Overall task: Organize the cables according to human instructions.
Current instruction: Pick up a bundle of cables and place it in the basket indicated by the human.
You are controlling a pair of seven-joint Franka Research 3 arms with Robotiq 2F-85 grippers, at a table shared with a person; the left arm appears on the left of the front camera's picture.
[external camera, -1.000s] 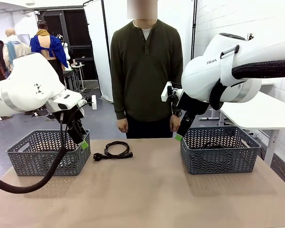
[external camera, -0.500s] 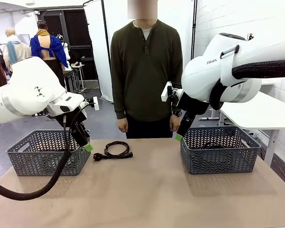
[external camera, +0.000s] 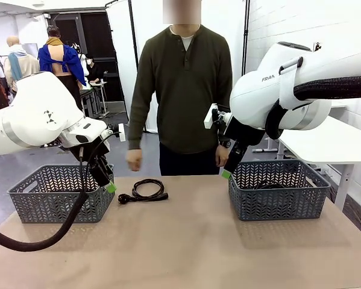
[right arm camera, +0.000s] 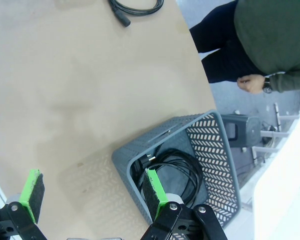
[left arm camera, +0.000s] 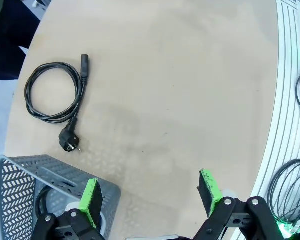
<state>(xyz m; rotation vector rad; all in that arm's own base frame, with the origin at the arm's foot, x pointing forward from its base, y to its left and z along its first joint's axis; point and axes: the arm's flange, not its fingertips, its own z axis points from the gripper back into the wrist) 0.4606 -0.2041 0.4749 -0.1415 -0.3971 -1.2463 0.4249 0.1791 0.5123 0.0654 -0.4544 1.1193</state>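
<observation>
The cable (external camera: pixel 145 190) still loose on the bench (external camera: pixel 186 241) lies a little left of centre in the front view, between the two grey baskets, and at upper left in the left wrist view (left arm camera: pixel 54 97). It is a thin black cord wound in a loose coil, with an angled plug (left arm camera: pixel 69 141) at one end and a small straight connector (left arm camera: pixel 83 64) at the other. We judge it light, limp and a touch springy: the loops should sag and may uncoil once lifted, and the plug end will likely dangle and swing. The best hold, as we see it, is across the bundled strands of the coil where several turns lie together (not on the plug, which would leave the whole loop trailing). A pinch on a single strand could slip.

More black cord (right arm camera: pixel 172 172) already rests in the right basket (right arm camera: pixel 210 145), seen lower centre in the right wrist view; a dark loop (left arm camera: pixel 42 200) also shows inside the left basket (left arm camera: pixel 19 190), bottom left of the left wrist view.

The left end effector (left arm camera: pixel 151 192) hangs over the bench at the near corner of the left basket, its green pads spread wide apart, holding and touching nothing. The right end effector (right arm camera: pixel 92 192) hovers above the rim of the right basket, likewise fully apart and empty. The person's hand (external camera: pixel 133 160) is raised at the far edge of the bench, beyond the cable.
</observation>
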